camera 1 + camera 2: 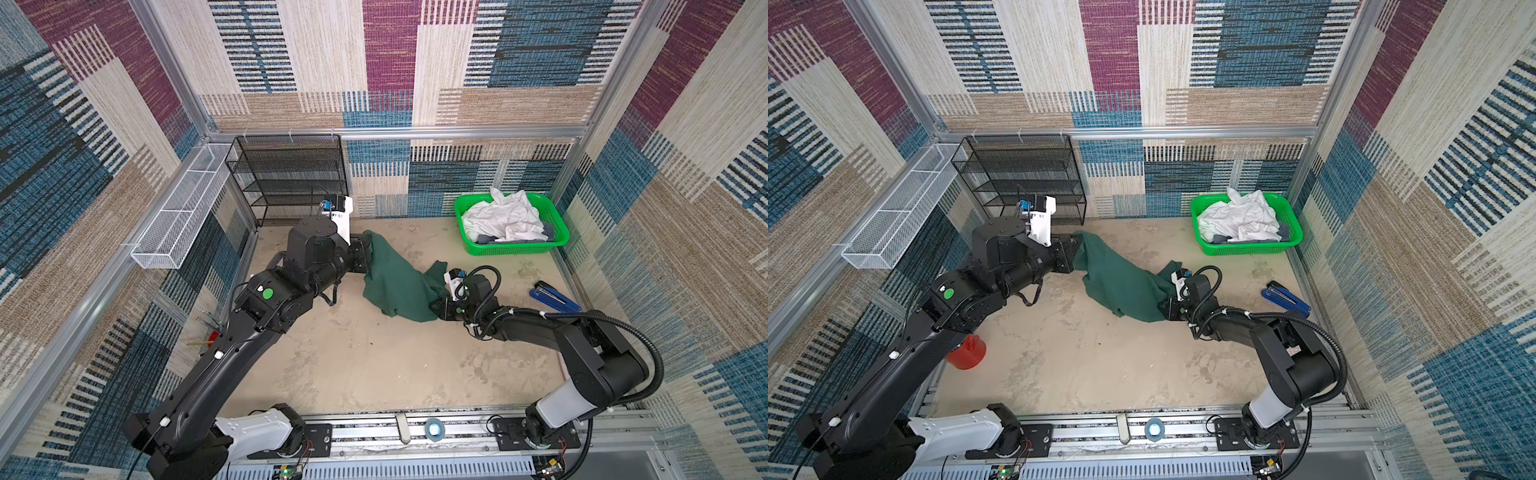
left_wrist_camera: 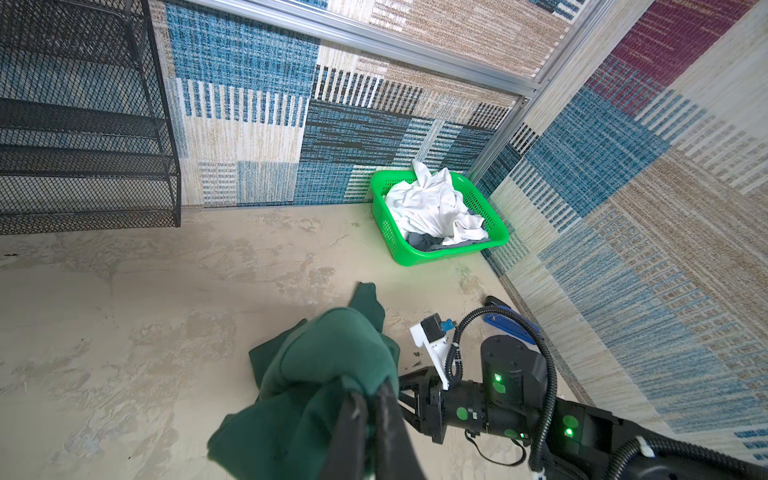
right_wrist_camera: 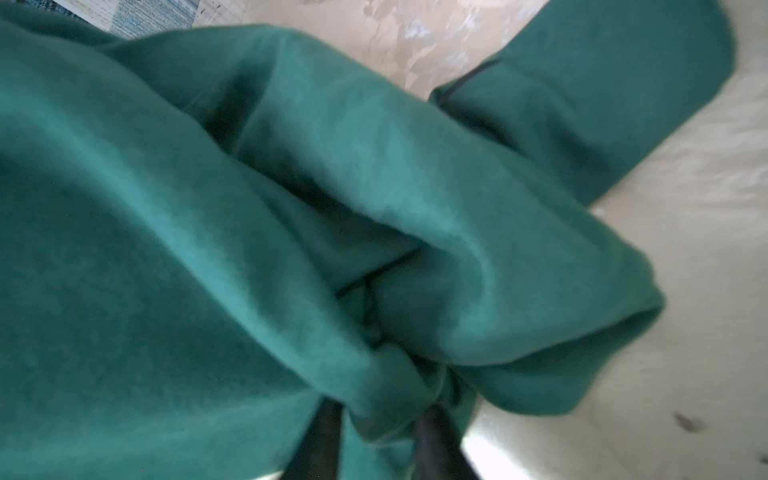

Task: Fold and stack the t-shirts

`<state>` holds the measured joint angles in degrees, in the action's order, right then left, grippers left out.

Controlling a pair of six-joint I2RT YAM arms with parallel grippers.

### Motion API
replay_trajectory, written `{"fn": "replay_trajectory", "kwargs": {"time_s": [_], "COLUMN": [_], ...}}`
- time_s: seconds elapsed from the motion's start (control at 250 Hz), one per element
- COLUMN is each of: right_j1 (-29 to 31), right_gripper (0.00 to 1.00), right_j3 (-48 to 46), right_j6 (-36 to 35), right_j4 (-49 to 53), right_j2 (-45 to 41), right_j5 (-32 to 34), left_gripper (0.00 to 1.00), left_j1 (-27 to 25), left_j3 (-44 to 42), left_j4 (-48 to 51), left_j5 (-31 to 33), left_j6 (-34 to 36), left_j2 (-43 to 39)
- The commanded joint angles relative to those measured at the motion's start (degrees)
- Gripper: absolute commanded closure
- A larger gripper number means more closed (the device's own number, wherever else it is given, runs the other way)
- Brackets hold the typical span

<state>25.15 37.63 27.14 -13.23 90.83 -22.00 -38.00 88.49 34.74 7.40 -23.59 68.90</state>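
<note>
Left gripper [image 2: 371, 395] is pinching the crumpled dark green cloth t-shirt [image 1: 395, 282]. Right gripper [image 3: 380, 415] is clamping its opposite edge.

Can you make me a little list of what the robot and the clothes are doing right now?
Left tool: shut on one end of the dark green t-shirt
Right tool: shut on another part of the same shirt
Shirt shape: bunched, not folded, strung between the two tools
White t-shirts: crumpled in the green basket
Stack: none started
</note>
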Motion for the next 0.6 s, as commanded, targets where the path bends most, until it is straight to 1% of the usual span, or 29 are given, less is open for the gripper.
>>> {"fn": "replay_trajectory", "kwargs": {"time_s": [0.0,0.1,0.208,0.308,0.372,0.468,0.596], "right_j1": [0.1,0.0,0.0,0.1,0.1,0.1,0.1], "right_gripper": [1.00,1.00,1.00,1.00,1.00,1.00,1.00], "right_j3": [0.9,1.0,3.1,7.5,12.2,21.9,31.5], "right_j6": [0.6,-0.4,-1.8,-2.9,-3.8,-5.9,-8.1], "right_j4": [-2.3,-0.4,6.5,13.3,17.1,23.0,26.8], "right_j2": [-1.1,-6.1,-14.8,-23.7,-27.1,-27.0,-19.8], "right_j5": [-1.6,-0.8,1.6,4.7,6.2,7.1,7.9], "left_gripper": [1.00,1.00,1.00,1.00,1.00,1.00,1.00], "left_j1": [0.0,0.1,0.0,0.0,0.0,0.1,0.3], "left_j3": [-0.9,-2.9,-5.0,-5.7,-5.9,-6.9,-9.5], "left_j4": [-0.3,0.4,1.3,3.2,3.5,1.7,0.6], "left_j5": [0.9,2.7,5.0,7.0,8.4,11.4,18.1], "left_j6": [2.6,3.0,4.0,5.9,7.2,8.4,8.7], "left_j2": [-1.2,-3.3,-6.2,-8.4,-10.0,-13.0,-14.1]}}
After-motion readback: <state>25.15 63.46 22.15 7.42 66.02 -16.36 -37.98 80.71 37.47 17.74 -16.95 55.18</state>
